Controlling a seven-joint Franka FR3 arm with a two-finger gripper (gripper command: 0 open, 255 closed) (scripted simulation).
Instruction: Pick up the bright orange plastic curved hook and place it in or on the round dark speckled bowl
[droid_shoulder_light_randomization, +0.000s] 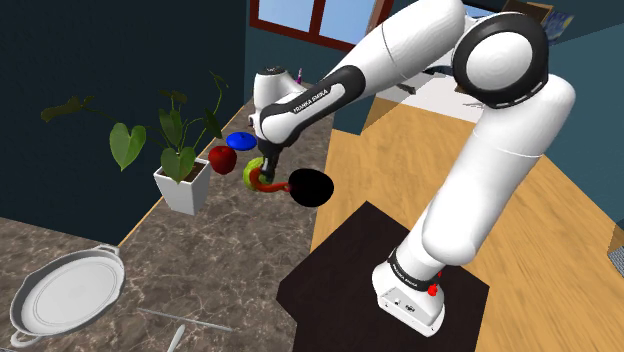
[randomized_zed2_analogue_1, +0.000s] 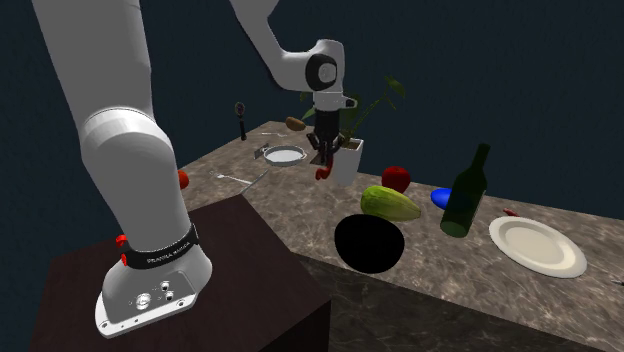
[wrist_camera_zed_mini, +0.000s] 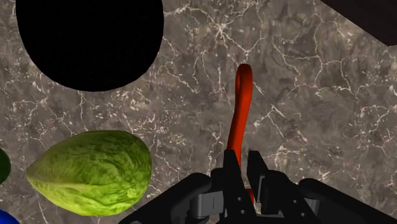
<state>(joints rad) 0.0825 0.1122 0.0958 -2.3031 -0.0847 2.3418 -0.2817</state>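
Observation:
My black gripper (wrist_camera_zed_mini: 244, 177) is shut on the orange-red curved hook (wrist_camera_zed_mini: 240, 105), which sticks out beyond the fingertips. In the second exterior view the gripper (randomized_zed2_analogue_1: 322, 158) points down and holds the hook (randomized_zed2_analogue_1: 321, 173) a little above the marbled counter. The round bowl (wrist_camera_zed_mini: 89, 41) is drawn plain black and sits on the counter, off to one side of the hook and apart from it. In the shoulder view the hook (droid_shoulder_light_randomization: 267, 185) hangs under the gripper (droid_shoulder_light_randomization: 265, 168), just left of the bowl (droid_shoulder_light_randomization: 310, 187).
A green oval fruit (wrist_camera_zed_mini: 92, 170) lies by the gripper. A red apple (randomized_zed2_analogue_1: 396, 178), blue disc (randomized_zed2_analogue_1: 441, 198), dark bottle (randomized_zed2_analogue_1: 466, 192), white plate (randomized_zed2_analogue_1: 536, 245), potted plant (droid_shoulder_light_randomization: 185, 180) and grey pan (droid_shoulder_light_randomization: 65, 290) share the counter (droid_shoulder_light_randomization: 200, 270).

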